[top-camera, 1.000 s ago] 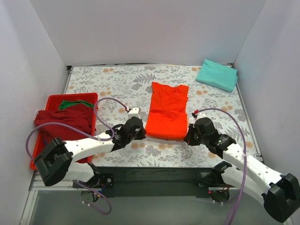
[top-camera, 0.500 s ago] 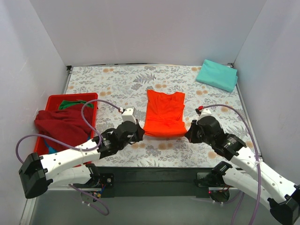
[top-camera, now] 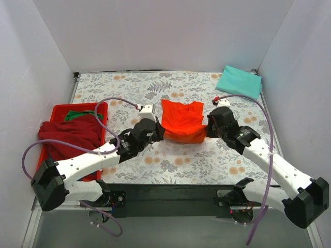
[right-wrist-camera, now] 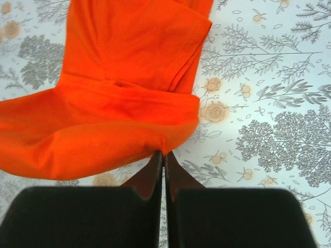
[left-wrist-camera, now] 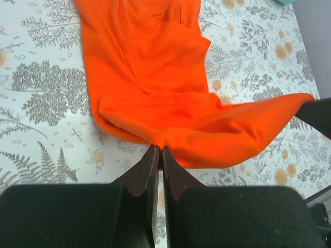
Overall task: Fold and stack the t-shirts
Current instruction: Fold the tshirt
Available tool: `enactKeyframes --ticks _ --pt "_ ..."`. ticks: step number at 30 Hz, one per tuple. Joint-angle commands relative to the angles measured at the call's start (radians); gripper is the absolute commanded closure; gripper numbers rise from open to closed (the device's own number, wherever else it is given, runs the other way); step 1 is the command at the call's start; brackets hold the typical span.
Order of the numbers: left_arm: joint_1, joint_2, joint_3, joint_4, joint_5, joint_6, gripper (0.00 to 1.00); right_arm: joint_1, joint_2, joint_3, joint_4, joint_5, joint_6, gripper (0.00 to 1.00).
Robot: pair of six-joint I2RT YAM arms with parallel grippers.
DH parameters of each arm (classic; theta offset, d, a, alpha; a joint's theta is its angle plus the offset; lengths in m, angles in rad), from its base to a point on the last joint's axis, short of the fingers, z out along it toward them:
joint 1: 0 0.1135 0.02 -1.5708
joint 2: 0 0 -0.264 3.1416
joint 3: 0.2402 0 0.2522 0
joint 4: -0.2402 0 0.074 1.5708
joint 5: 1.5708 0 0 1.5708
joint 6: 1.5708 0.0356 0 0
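The orange-red t-shirt (top-camera: 182, 119) lies at the table's middle, its collar end flat and its near end lifted and curled over. My left gripper (top-camera: 161, 132) is shut on the near left corner of that end (left-wrist-camera: 158, 140). My right gripper (top-camera: 208, 129) is shut on the near right corner (right-wrist-camera: 164, 147). The held edge sags between them (right-wrist-camera: 88, 139). The mint-teal t-shirt (top-camera: 239, 81) lies folded at the far right corner. A maroon t-shirt (top-camera: 70, 135) and a green one (top-camera: 80, 114) lie in the tray.
A red plastic tray (top-camera: 59, 109) stands at the left edge, maroon cloth spilling over its side. The floral tablecloth (top-camera: 124, 90) covers the table. White walls close in the back and both sides.
Both grippers have carried the shirt's near end away from me, towards the collar. The shirt now looks shorter, with its near part raised off the table.
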Motion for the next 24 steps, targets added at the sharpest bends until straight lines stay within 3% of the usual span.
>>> enactKeyframes --ticks 1,11,24 --pt "0.102 0.029 0.044 0.095 0.084 0.048 1.00 -0.052 0.068 0.068 0.072 0.004 -0.058 0.99" --pt "0.285 0.224 0.142 0.207 0.315 0.094 1.00 -0.224 0.299 0.210 0.170 -0.143 -0.142 0.99" --pt "0.478 0.498 0.380 0.247 0.592 0.112 1.00 -0.336 0.626 0.499 0.178 -0.269 -0.188 0.99"
